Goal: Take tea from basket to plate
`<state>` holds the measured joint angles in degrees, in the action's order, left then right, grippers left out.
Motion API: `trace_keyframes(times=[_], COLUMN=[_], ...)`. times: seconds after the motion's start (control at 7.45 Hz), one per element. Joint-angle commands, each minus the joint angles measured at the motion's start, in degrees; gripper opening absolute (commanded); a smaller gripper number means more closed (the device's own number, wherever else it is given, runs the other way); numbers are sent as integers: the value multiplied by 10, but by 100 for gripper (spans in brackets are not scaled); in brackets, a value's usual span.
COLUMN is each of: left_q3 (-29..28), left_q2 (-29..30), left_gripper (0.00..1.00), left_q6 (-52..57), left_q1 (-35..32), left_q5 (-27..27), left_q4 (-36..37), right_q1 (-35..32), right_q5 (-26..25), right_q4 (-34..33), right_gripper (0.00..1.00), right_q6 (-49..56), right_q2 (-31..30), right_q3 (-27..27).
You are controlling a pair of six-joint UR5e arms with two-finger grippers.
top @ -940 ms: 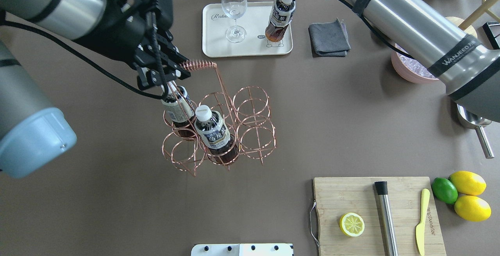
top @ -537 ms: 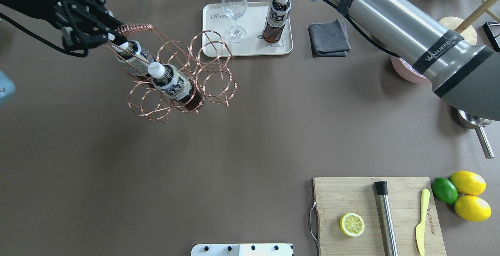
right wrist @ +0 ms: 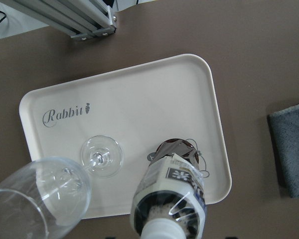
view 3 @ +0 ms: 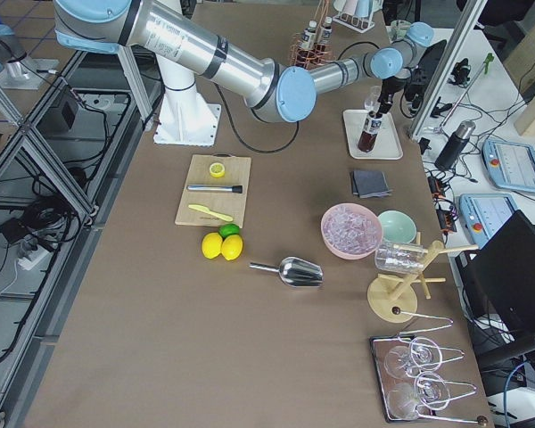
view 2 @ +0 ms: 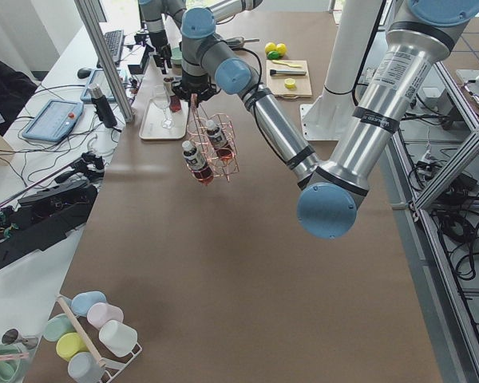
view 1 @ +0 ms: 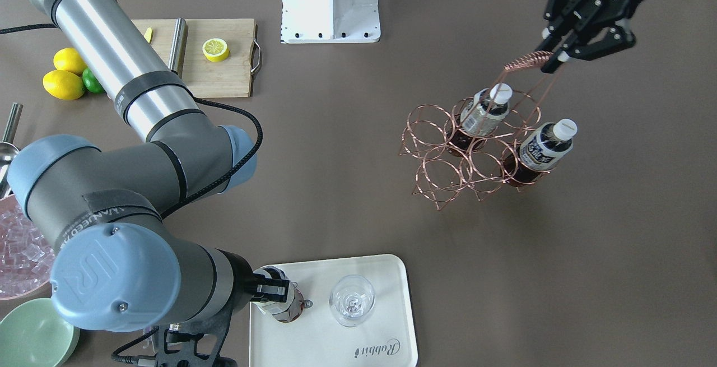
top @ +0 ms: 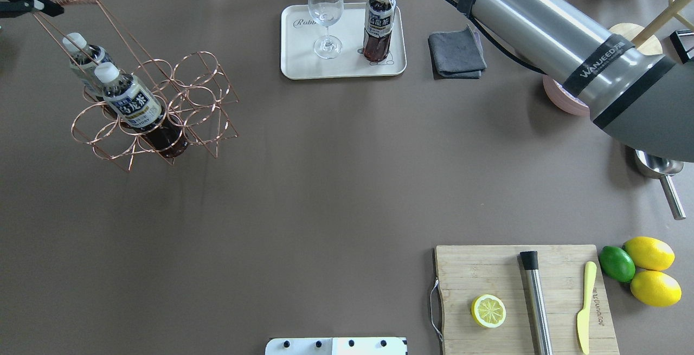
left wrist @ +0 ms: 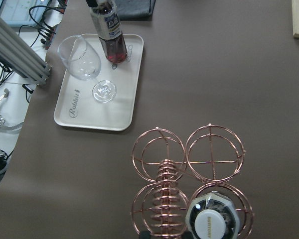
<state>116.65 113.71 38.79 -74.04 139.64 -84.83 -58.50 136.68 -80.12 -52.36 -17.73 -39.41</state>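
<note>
My left gripper (view 1: 552, 56) is shut on the coiled handle of the copper wire basket (top: 187, 95) and holds it lifted and tilted over the table's far left. Two tea bottles (top: 133, 107) (top: 87, 57) stand in its rings; one cap (left wrist: 209, 224) shows in the left wrist view. A third tea bottle (top: 378, 24) stands upright on the cream plate (top: 303, 57), on the printed drawing. My right gripper (view 1: 273, 289) is open just above that bottle's cap, and the cap is free. The bottle (right wrist: 172, 194) fills the bottom of the right wrist view.
A wine glass (top: 325, 13) stands on the plate beside the bottle. A grey cloth (top: 456, 51) lies to its right. A pink bowl of ice (view 1: 17, 244), a mint bowl (view 1: 33, 336) and a metal scoop (top: 659, 168) are nearby. A cutting board (top: 520, 295) and citrus fruits (top: 645, 268) sit front right.
My left gripper has carried the basket with two bottles far to the left and back. My right gripper has stood the third bottle upright on the plate and let go of its cap.
</note>
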Motion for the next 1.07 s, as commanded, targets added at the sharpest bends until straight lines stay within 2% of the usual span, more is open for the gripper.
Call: trace_keyframes(times=[0.0,0.13,0.27,0.4,0.67,0.81,0.94], left_q3=[-48,-69,-95,-113,-176,-212,-255], left_q2=[-27,-27,-20,-16,28,54,78], left_gripper=[0,0,0,0,0,0,0], left_q6=[122,143,165,179,190,190,199], left_q1=[-64,-71,-85,-100,-113,-112,-111], left_q5=[7,7,2,0,0,0,-2], left_q4=[0,-1,-4,-7,-6,-6,-7], right_q1=[-5,-6,-17,-33,-68,-88,-117], right_q5=[4,5,8,9,1,-2,-12], right_q4=[-58,-102,-134,-202,-354,-385,-385], right_gripper=[100,100,100,100,100,100,100], right_q6=[2,3,6,30,176,239,306], right_q2=[-3,-26,-80,-126,-226,-318,-436], right_q3=[-79,-144,-225,-314,-480,-573,-648])
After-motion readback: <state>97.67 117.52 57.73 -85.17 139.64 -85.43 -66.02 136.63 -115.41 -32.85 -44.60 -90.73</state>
